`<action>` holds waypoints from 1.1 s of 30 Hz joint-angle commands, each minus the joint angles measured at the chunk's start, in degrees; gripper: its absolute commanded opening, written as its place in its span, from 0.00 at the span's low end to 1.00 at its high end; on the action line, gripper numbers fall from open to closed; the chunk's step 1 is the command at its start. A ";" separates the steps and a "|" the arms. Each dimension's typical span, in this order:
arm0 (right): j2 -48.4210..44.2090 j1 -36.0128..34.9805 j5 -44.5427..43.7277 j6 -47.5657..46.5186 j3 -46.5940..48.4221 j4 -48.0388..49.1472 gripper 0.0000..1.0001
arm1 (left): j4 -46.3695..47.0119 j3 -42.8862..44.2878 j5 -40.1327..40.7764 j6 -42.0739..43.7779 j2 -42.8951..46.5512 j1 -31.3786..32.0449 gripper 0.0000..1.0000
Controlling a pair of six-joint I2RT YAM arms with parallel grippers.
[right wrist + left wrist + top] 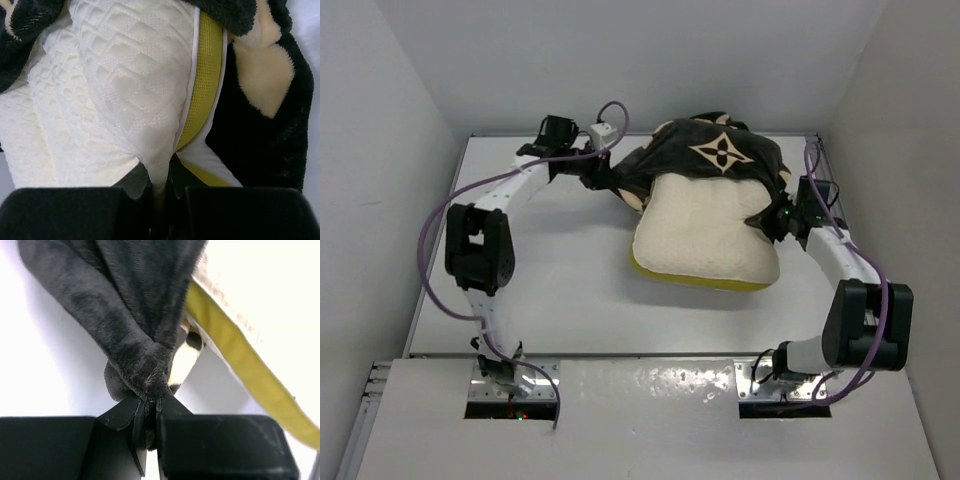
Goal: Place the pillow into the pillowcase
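The cream quilted pillow (705, 235) lies at the table's back right, and its far end is covered by the black flower-printed pillowcase (720, 150). My left gripper (603, 180) is at the case's left corner. In the left wrist view it (149, 402) is shut on a bunched fold of the pillowcase (130, 315), with the pillow's yellow piping (235, 345) to the right. My right gripper (772, 222) is at the pillow's right side. In the right wrist view it (162, 175) is shut on a pinch of the pillow (115, 85) beside its yellow edge, and the pillowcase (260, 135) lies to the right.
The white table (550, 270) is boxed in by white walls on the left (380, 150), back and right. Purple cables (450, 200) loop along both arms. The arm bases (510, 385) sit at the near edge.
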State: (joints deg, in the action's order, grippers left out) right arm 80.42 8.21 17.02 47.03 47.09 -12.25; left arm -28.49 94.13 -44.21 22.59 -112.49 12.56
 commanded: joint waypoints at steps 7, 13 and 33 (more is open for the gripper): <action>-1.24 -17.40 -7.77 20.89 -6.91 24.43 0.00 | -11.94 -14.14 2.99 11.77 6.84 -3.24 0.00; 12.11 -23.50 -2.78 3.05 14.20 1.56 0.87 | -15.27 -12.48 1.14 10.02 3.86 -6.66 0.00; 1.80 -10.58 -15.60 -2.99 -1.30 -5.41 0.60 | -18.01 -16.78 12.82 10.37 9.39 -9.22 0.00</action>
State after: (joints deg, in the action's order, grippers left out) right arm 77.93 -2.66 4.71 44.75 42.46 -20.82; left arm -43.79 78.04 -33.15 32.56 -107.31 3.01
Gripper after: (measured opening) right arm 0.533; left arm 0.053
